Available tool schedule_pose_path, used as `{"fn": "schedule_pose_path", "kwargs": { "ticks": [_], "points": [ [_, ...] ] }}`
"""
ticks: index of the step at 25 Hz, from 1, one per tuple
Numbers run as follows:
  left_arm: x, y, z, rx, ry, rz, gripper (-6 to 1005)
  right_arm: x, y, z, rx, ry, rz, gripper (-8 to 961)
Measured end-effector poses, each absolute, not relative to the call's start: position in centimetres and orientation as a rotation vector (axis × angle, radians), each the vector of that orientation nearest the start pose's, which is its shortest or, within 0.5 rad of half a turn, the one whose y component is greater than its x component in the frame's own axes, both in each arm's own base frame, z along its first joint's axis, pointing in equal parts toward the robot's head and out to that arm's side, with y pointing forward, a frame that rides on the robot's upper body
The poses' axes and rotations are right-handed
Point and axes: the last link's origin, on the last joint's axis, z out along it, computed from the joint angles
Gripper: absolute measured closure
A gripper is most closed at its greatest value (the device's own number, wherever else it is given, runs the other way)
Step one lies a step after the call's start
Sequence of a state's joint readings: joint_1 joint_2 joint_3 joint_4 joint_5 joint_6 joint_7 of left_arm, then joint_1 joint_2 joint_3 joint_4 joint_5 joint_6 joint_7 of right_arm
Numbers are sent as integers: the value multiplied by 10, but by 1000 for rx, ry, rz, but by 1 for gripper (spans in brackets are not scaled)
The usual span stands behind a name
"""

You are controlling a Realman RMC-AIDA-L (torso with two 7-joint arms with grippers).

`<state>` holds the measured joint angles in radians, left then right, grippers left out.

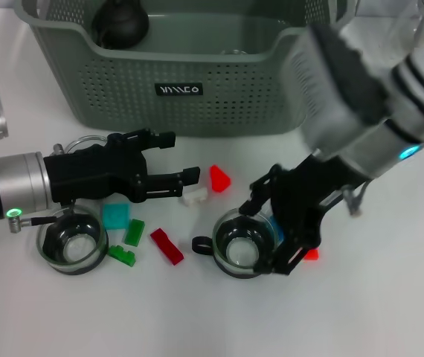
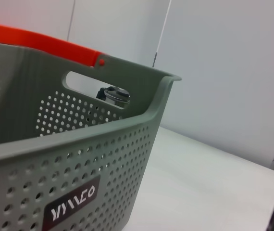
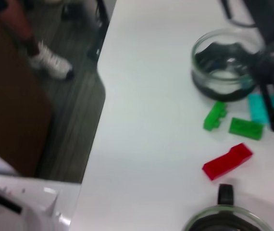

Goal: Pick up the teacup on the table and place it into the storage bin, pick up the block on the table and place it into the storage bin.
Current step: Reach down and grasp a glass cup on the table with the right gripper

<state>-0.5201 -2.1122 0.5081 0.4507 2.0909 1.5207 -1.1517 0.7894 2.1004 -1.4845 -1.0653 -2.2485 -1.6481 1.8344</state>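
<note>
Right claw [image 1: 271,227] is above a glass teacup [image 1: 242,249] on the table [image 1: 390,297], fingers spread; left claw [image 1: 169,160] hovers open above the blocks [image 1: 166,245]; bin [image 1: 197,89] stands behind.

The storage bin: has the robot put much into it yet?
The storage bin holds a dark round object. The right pincer is open above a glass teacup; the left pincer hovers open over the blocks. Another teacup and all blocks remain outside.
</note>
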Motion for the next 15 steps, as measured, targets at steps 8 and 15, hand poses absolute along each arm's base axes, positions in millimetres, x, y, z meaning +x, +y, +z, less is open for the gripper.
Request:
{"fn": "schedule_pose_path", "kwargs": {
  "ticks": [8, 15],
  "points": [
    [-283, 304, -37, -2663, -648, -775, 139, 117, 312, -94, -3278, -259, -611, 37],
    [-285, 304, -36, -2654, -652, -766, 139, 117, 307, -112, -3207, -337, -732, 36]
  ]
}}
